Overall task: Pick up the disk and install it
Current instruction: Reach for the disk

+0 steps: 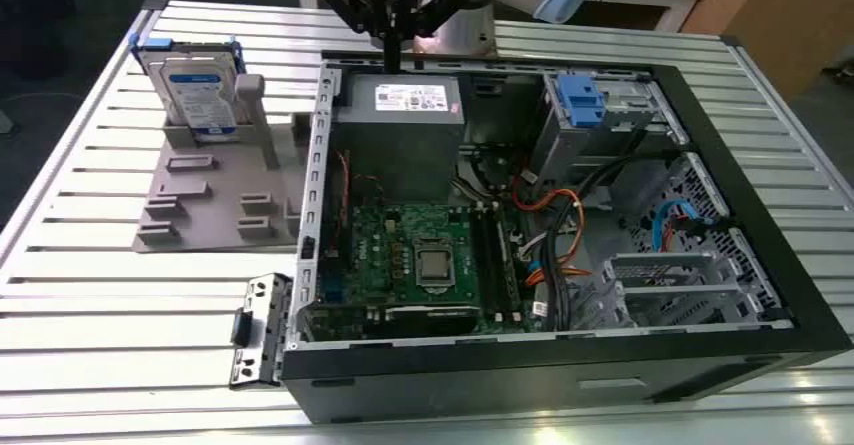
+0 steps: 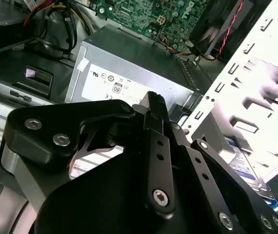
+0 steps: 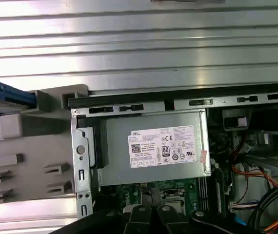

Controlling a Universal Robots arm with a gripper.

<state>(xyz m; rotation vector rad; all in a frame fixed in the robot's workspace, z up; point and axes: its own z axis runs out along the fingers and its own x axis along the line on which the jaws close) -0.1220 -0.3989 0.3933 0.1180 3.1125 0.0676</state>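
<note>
Disk stands upright in a grey stand on the slatted table, at the exterior view's left of the open case and well apart from the gripper – its blue bracket frames the labelled face. The gripper hangs over the far edge of the case, just above the power supply, its fingers pressed together with nothing between them. In the second wrist view the black fingers point at the supply's white sticker. A drive cage with a blue front sits in the case's far corner at the exterior view's right – the motherboard lies nearer the camera
</note>
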